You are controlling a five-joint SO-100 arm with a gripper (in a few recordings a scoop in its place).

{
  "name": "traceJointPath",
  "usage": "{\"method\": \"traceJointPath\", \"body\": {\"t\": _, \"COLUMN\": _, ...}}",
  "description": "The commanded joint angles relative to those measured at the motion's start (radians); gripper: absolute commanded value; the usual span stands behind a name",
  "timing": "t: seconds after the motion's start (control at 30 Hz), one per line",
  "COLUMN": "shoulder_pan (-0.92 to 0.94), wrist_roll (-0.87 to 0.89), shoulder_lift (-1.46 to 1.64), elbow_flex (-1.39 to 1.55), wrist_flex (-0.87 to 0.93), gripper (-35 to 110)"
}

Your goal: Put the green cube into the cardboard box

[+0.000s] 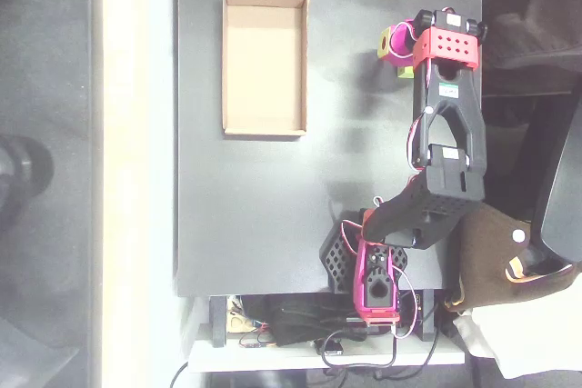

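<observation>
1. In the overhead view, we see the magenta gripper (397,43) reached out to the upper right of the black table (255,215), its head right over the green cube (389,46), which peeks out as a lime sliver at its left edge.
2. We cannot tell whether the jaws are open or closed on the cube; the wrist hides them.
3. The cardboard box (265,61) lies well apart to the cube's left in this view, empty, its long axis running up and down the picture.
4. We judge the carry must run straight left across bare table, clearing the box's near wall before release.
</observation>
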Motion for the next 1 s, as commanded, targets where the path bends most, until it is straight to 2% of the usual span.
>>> {"method": "traceJointPath", "body": {"t": 0.0, "shoulder_pan": 0.011, "wrist_roll": 0.008, "shoulder_lift": 0.011, "elbow_flex": 0.023, "wrist_flex": 0.018, "gripper": 55}}
{"method": "traceJointPath", "body": {"t": 0.8, "shoulder_pan": 0.009, "wrist_roll": 0.006, "shoulder_lift": 0.009, "elbow_flex": 0.025, "wrist_flex": 0.017, "gripper": 55}}
{"method": "traceJointPath", "body": {"t": 0.97, "shoulder_pan": 0.011, "wrist_roll": 0.006, "shoulder_lift": 0.017, "elbow_flex": 0.025, "wrist_flex": 0.017, "gripper": 45}}
